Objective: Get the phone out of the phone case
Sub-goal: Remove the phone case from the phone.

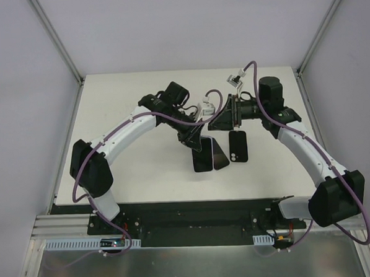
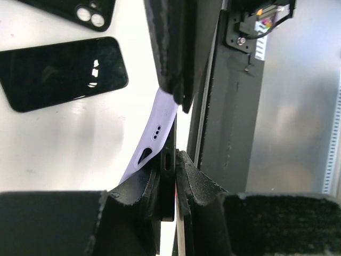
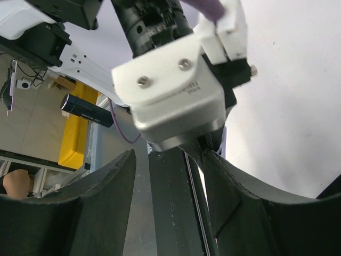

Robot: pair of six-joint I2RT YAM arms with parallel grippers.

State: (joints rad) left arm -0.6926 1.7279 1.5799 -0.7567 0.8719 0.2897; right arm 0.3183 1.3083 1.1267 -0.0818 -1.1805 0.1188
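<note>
clearly above the white table point(image 2: 64, 144), the left gripper point(image 2: 168, 165) has its jaws pressed almost together on the thin edge of the phone point(image 2: 169, 160), which stands on edge between the two padded fingers. the phone shows as a narrow dark slab with a small slot in its rim just above the grip. the phone case point(image 2: 160, 117) is pale lilac and soft. it bows away from the slab on the left in a smooth curve, and its wall carries a short row of three tiny holes and a longer rounded cut-out below them. its lower end runs down into the fingers, and i cannot tell whether it is pinched too or only lies against them. the case's upper end meets the dark fingers that come in from the top of the left wrist view. the right gripper point(image 3: 169, 157) faces the left one with its jaws standing well apart, so it grips nothing. from overhead, the two grippers meet over the middle of the table, the left point(image 1: 194, 133) beside the right point(image 1: 224, 119). on the table lie a black phone point(image 2: 64, 72), glossy face up, and near it a second phone point(image 2: 88, 12) showing two round lenses.
</note>
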